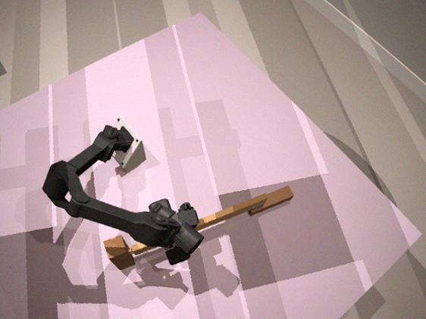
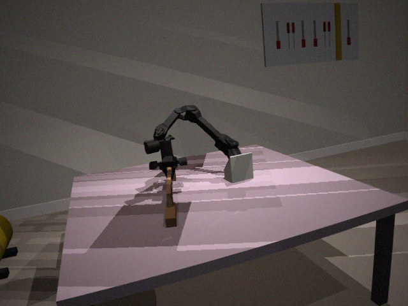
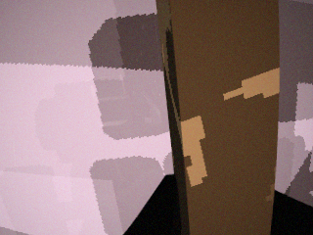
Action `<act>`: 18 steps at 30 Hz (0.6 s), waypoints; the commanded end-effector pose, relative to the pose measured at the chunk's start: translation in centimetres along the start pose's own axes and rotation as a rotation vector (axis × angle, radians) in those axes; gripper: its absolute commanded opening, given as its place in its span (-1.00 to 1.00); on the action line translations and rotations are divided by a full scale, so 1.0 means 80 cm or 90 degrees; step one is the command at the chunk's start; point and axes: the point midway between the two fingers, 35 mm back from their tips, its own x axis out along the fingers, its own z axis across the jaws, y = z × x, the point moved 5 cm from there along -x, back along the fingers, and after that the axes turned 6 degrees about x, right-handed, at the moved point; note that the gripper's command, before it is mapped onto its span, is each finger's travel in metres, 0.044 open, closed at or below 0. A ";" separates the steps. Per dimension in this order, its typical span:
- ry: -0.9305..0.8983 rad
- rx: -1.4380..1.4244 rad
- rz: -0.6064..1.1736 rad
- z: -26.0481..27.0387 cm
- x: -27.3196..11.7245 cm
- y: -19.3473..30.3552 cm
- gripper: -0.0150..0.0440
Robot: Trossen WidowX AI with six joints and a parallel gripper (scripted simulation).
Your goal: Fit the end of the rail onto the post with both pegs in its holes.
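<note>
The wooden rail (image 1: 231, 213) (image 2: 169, 190) (image 3: 230, 147) runs from the footboard block (image 1: 281, 196) (image 2: 170, 218) to just in front of the post (image 1: 116, 251). Its far end is at the grey bracket (image 1: 257, 207) on the block. Its near end is close to the post and roughly in line with it; a narrow gap with a bit of peg (image 1: 130, 250) shows between them. How deep the pegs sit in the holes is hidden. My gripper (image 1: 177, 237) (image 2: 169, 173) (image 3: 197, 180) is shut on the rail nearer the post end, from above. The rail looks raised off the table at the near end.
The arm's base is fixed at a pale angled mount (image 1: 136, 156) (image 2: 241, 167) on the pink table (image 1: 200, 54) (image 2: 296, 197). The arm arches from it to the rail and covers part of the rail in the top view. Striped shadows cross the table.
</note>
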 end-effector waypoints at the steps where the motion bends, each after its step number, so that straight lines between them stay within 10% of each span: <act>1: 0.005 -0.002 0.001 -0.001 -0.003 0.004 -0.49; 18: 0.005 -0.002 0.001 -0.001 0.000 -0.002 -0.49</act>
